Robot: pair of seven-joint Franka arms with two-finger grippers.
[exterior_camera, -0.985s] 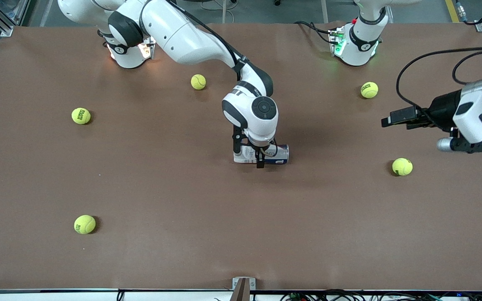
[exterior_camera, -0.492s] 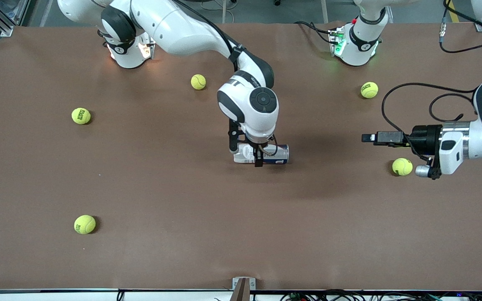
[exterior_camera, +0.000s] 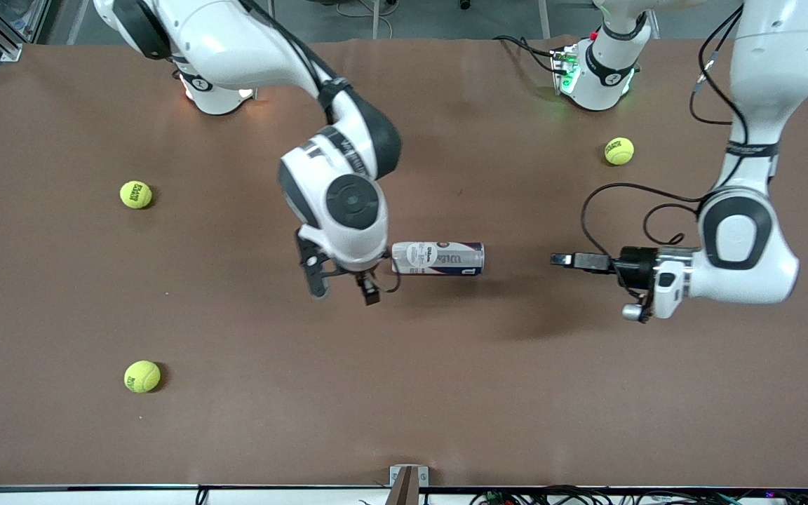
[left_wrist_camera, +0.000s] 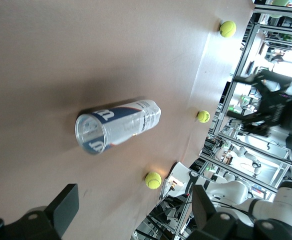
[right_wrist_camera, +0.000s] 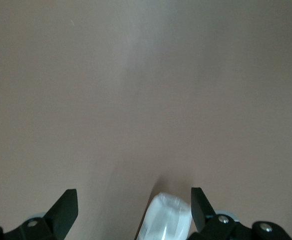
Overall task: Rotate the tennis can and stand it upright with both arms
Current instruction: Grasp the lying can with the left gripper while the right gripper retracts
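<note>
The tennis can (exterior_camera: 438, 258) lies on its side on the brown table (exterior_camera: 404, 393), a clear tube with a white and navy label. My right gripper (exterior_camera: 343, 293) is open and empty just off the can's end toward the right arm's end of the table. In the right wrist view that white end (right_wrist_camera: 164, 219) shows between my open fingers (right_wrist_camera: 66, 207). My left gripper (exterior_camera: 558, 260) is tilted partly down, open and empty, pointing at the can's other end with a gap between. The left wrist view shows the can (left_wrist_camera: 118, 125) end-on ahead of my open left gripper (left_wrist_camera: 136, 210).
Yellow-green tennis balls lie on the table: one (exterior_camera: 136, 194) and another (exterior_camera: 142, 376) toward the right arm's end, one (exterior_camera: 618, 151) near the left arm's base. The left wrist view shows balls (left_wrist_camera: 153, 180), (left_wrist_camera: 202, 116), (left_wrist_camera: 227, 28).
My right gripper has come off the can's middle and moved to its end toward the right arm's side. My left arm has swung in and down toward the can's other end. The can has stayed put.
</note>
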